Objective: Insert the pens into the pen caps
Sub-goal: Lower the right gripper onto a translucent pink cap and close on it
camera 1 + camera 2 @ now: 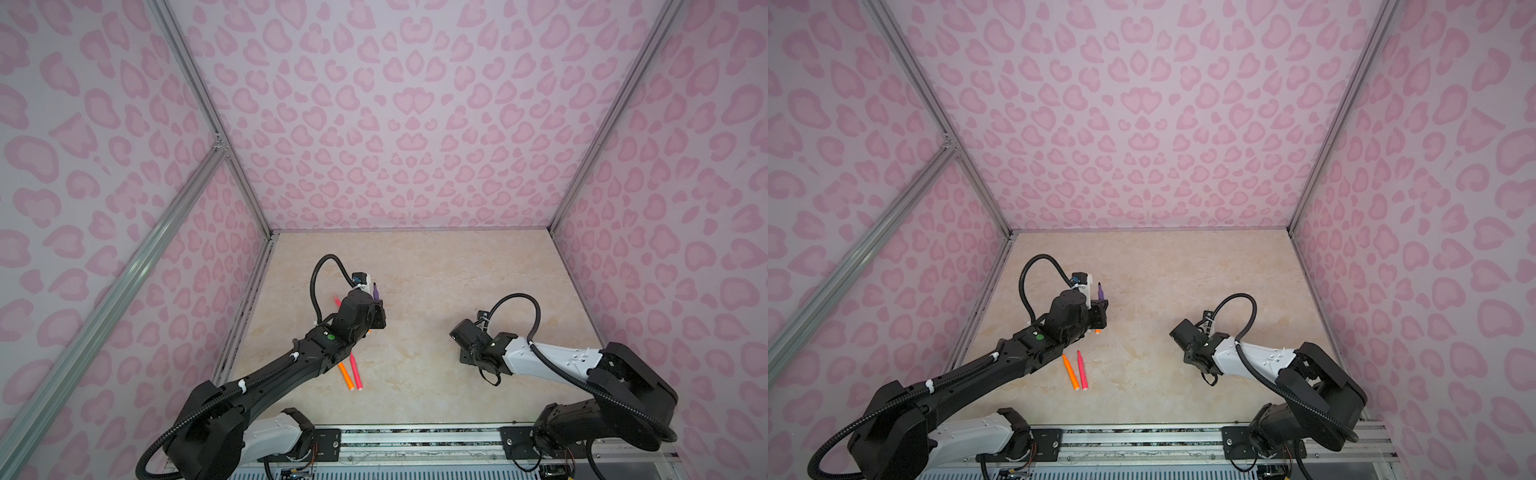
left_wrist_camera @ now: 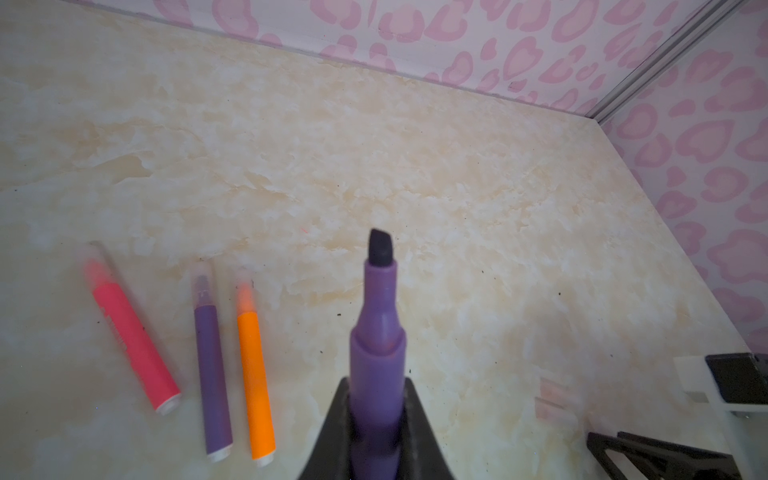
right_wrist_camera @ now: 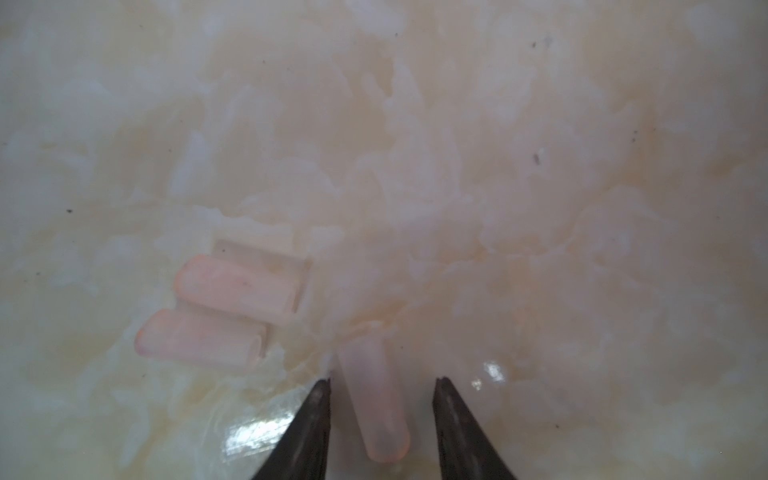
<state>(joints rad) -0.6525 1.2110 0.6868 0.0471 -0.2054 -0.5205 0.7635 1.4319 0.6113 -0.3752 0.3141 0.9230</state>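
Observation:
My left gripper (image 2: 376, 419) is shut on a purple pen (image 2: 376, 353) whose dark chisel tip points away from the wrist. In both top views this purple pen (image 1: 376, 293) (image 1: 1100, 291) stands above the table at the left. My right gripper (image 3: 382, 380) hangs low over the table, open, its fingertips (image 3: 322, 395) either side of one clear pinkish pen cap (image 3: 374, 407) with a gap on each side. Two more pen caps (image 3: 237, 284) (image 3: 199, 338) lie side by side nearby. An orange pen (image 1: 345, 374) and a pink pen (image 1: 356, 370) lie uncapped by the left arm.
In the left wrist view a pink pen (image 2: 133, 328), a purple pen (image 2: 212, 365) and an orange pen (image 2: 255, 374) lie in a row, each wearing a clear cap. Pink patterned walls (image 1: 395, 124) enclose the marble tabletop (image 1: 436, 270). The right wrist (image 1: 478, 340) hides its fingers from above.

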